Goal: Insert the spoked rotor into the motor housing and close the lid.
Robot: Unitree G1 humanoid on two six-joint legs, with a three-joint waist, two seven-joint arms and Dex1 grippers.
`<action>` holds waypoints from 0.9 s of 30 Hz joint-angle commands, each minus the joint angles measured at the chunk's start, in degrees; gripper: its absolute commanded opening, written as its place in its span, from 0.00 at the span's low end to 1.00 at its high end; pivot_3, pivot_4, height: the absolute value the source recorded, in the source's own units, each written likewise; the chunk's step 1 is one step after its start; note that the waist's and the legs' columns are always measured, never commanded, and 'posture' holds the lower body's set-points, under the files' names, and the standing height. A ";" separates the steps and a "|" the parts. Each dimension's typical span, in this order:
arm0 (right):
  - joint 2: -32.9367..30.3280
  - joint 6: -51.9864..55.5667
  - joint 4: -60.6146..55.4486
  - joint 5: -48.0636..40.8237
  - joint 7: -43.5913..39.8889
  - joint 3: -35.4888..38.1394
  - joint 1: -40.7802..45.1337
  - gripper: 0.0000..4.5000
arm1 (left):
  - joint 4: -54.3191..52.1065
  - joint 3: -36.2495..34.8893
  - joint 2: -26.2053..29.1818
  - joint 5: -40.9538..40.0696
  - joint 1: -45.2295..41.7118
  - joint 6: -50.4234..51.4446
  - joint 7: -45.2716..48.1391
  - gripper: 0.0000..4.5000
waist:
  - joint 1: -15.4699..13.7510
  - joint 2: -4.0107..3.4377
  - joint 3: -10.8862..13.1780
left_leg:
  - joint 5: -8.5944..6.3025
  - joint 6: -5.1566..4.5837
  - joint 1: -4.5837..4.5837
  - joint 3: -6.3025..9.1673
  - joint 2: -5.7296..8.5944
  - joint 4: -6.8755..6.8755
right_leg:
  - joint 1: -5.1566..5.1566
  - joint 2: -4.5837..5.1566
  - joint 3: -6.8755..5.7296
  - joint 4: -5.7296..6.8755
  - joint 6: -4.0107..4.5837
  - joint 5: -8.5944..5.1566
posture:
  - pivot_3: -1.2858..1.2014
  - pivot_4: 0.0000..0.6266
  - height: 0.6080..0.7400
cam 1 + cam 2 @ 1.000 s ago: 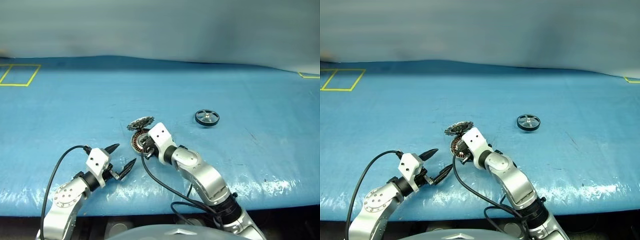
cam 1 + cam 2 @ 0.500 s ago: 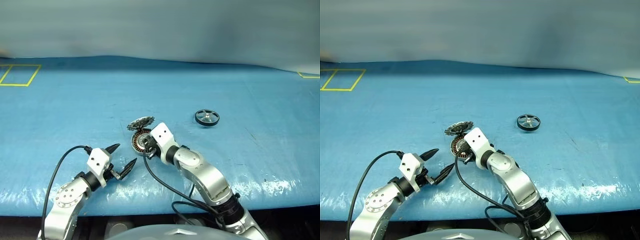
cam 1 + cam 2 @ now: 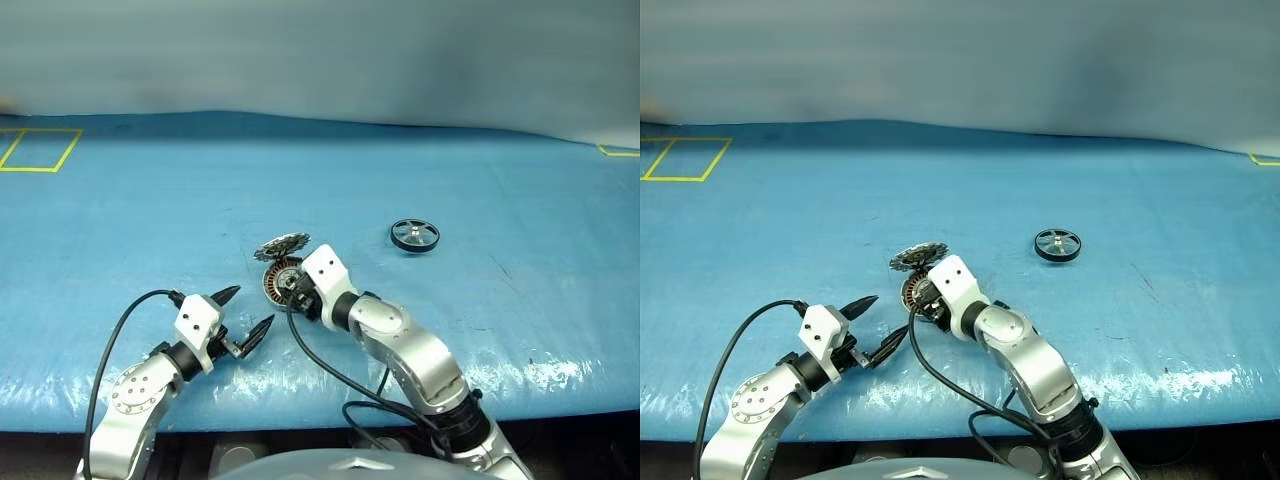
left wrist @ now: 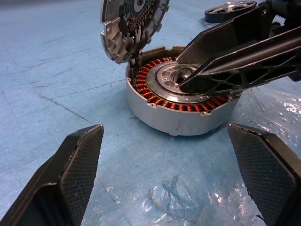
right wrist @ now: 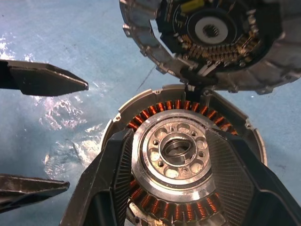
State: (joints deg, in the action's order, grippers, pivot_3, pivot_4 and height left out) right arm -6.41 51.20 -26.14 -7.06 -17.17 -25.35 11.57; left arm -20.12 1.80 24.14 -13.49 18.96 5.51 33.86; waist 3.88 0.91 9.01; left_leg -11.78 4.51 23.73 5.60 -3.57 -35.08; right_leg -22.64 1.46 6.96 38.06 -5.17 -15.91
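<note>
Here, your motor housing [image 3: 281, 278] sits on the blue desk [image 3: 480, 180] just below the middle of the head-camera frame, its copper windings and silver centre uncovered. The lid [image 4: 133, 22] stands tilted up at the housing's far rim, touching it at one edge, with its patterned inner face turned toward the housing. You can see the same in the right wrist view: the lid [image 5: 207, 40] is in the upper part of the frame, the housing [image 5: 181, 155] below it.

Your right pincer [image 5: 176, 165] is over the housing with its fingers [image 5: 117, 179] spread either side of the silver centre; they are pinching nothing that you can make out. In the left wrist view those same black fingers [image 4: 235, 61] reach in from the right of the frame, over the windings.

Your left pincer [image 3: 243, 315] is in the lower left of the head-camera frame, near the housing but apart from it, fingers spread wide and empty.

The spoked rotor [image 3: 414, 235] lies flat on the desk, right of centre, well apart from the housing and from both pincers.
</note>
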 commanded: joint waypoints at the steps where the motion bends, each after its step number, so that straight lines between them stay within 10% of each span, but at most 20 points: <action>1: -0.88 4.19 -4.98 1.26 1.61 -0.73 2.19 0.37 | -0.94 -0.01 -0.23 0.06 0.30 -1.10 -0.03 1.00 | 0.03 0.00 0.00 | 0.00 0.00 0.00 0.00 0.00 0.00 | 0.00 0.00 0.00 0.00 0.00 0.00 | 0.52 0.24 1.00; 6: -0.18 10.00 -5.30 3.06 4.12 -3.42 6.28 0.00 | -0.85 0.10 -0.30 -0.07 0.24 -1.10 0.08 1.00 | 0.05 -0.01 0.00 | 0.00 0.00 -0.01 0.00 0.00 -0.02 | -0.01 0.00 0.00 0.03 0.00 0.00 | 0.52 0.24 1.00; 27: -1.39 16.72 -2.25 3.87 5.55 -4.49 8.05 0.00 | -0.92 0.20 -1.75 1.05 0.82 -2.10 -0.95 1.00 | 0.04 -0.02 0.01 | 0.00 0.00 0.01 0.00 0.00 0.00 | -0.04 0.00 0.00 0.03 0.00 0.00 | 0.52 0.24 1.00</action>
State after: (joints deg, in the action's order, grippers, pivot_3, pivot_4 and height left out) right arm -7.31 66.87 -26.46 -2.97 -11.59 -30.95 20.42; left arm -20.12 1.91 22.61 -12.36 19.48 4.56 32.93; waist 3.92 0.90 9.01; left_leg -11.78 4.51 23.74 5.60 -3.57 -35.08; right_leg -22.68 1.46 6.96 38.10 -5.17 -15.91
